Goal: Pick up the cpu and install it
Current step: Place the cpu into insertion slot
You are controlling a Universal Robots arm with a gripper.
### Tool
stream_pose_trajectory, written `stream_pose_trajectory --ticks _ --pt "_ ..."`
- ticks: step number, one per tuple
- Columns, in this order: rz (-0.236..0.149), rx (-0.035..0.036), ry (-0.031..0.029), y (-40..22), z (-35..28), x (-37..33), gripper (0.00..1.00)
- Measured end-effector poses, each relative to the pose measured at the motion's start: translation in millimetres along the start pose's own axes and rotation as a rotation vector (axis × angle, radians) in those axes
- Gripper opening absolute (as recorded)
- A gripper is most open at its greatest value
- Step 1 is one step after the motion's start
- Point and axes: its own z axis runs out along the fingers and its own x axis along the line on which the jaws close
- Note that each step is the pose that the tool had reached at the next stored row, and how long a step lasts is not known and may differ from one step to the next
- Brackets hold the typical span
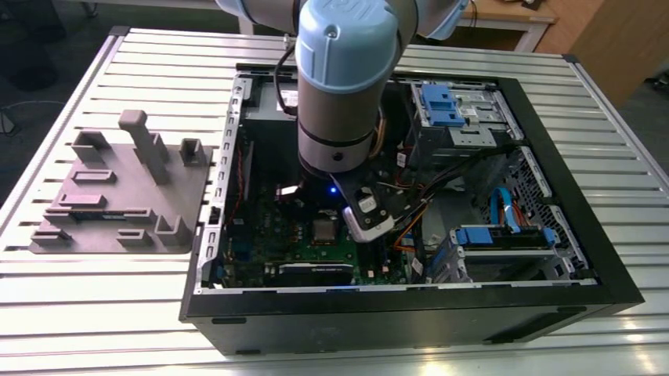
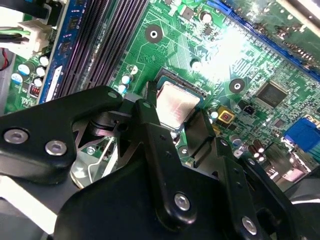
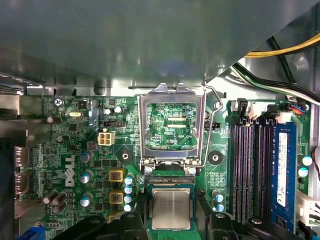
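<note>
The cpu (image 3: pixel 171 208) is a small silvery square lying flat in the socket on the green motherboard (image 3: pixel 90 150); it also shows in the second wrist view (image 2: pixel 176 104) and in the exterior view (image 1: pixel 325 230). The socket's metal load plate (image 3: pixel 145 130) stands swung back, off the chip. My gripper (image 3: pixel 172 222) hangs low over the socket, its black fingers (image 2: pixel 146 117) on either side of the cpu. They look open, with a strip of board showing between one finger and the chip. In the exterior view the gripper (image 1: pixel 350 233) is down inside the case.
The open computer case (image 1: pixel 585 235) lies on a slatted metal table. Memory slots (image 3: pixel 250 165) run beside the socket, with bundled cables (image 3: pixel 280 75) and blue drive cages (image 1: pixel 455 106) nearby. A grey fixture block (image 1: pixel 115 196) sits at the exterior view's left.
</note>
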Motion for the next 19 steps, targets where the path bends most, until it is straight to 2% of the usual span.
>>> stream_pose_trajectory --ticks 4,17,18,19 --pt "0.001 0.0000 0.0001 -0.1 2.5 0.1 0.47" --pt "0.002 0.0000 0.0003 -0.1 2.8 0.3 0.48" --pt "0.002 0.0000 0.0003 0.0 2.8 0.3 0.55" --pt "0.002 0.0001 0.0003 -0.1 2.8 0.3 0.55"
